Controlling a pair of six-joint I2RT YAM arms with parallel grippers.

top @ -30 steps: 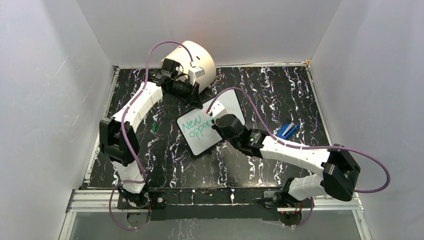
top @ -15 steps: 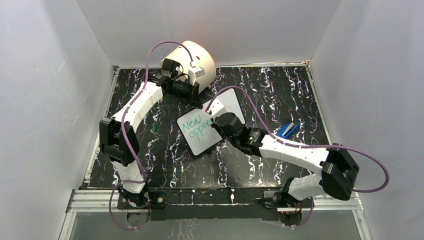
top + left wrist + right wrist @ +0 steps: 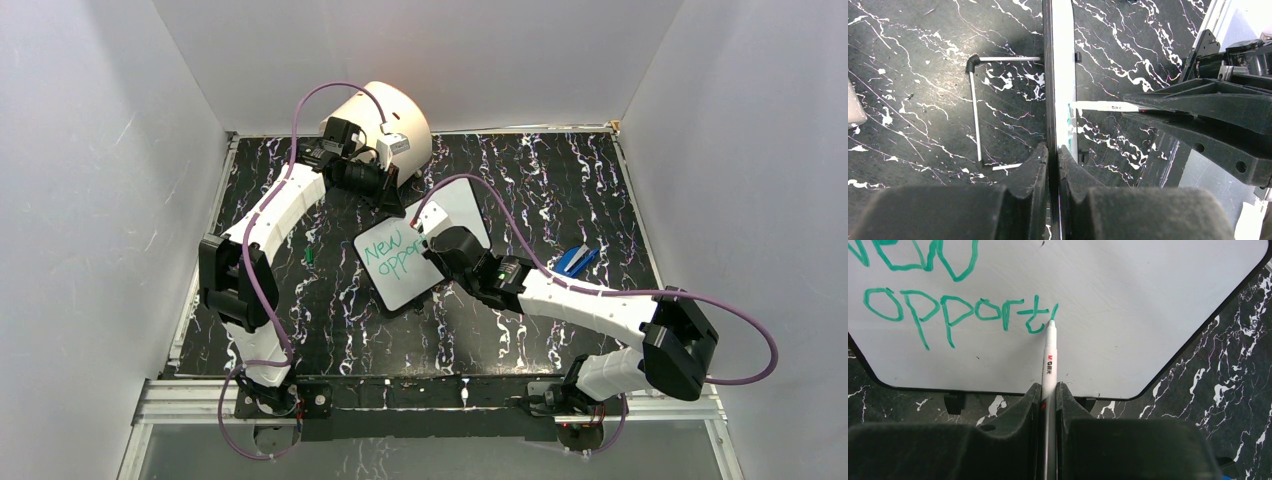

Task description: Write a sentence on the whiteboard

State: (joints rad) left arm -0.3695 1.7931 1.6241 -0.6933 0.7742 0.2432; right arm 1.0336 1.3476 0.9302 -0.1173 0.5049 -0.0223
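The whiteboard (image 3: pixel 408 287) stands tilted at the table's middle. It shows edge-on in the left wrist view (image 3: pixel 1062 75) and face-on in the right wrist view (image 3: pixel 1148 310). The sentence (image 3: pixel 390 252) is green lettering reading "New opport" plus a started stroke (image 3: pixel 948 310). My left gripper (image 3: pixel 392 202) is shut on the board's far edge (image 3: pixel 1053 150). My right gripper (image 3: pixel 433 240) is shut on a white marker (image 3: pixel 1049 360). The marker's green tip touches the board just right of the last letter. The marker also shows in the left wrist view (image 3: pixel 1108 106).
A big cream cylinder (image 3: pixel 385 120) lies at the back left behind the left wrist. A blue object (image 3: pixel 575 260) lies right of the board and a small green cap (image 3: pixel 310 256) left of it. The board's wire stand (image 3: pixel 975 110) rests on the black marbled table.
My right gripper has barely moved with the marker. The left arm and the board have not moved.
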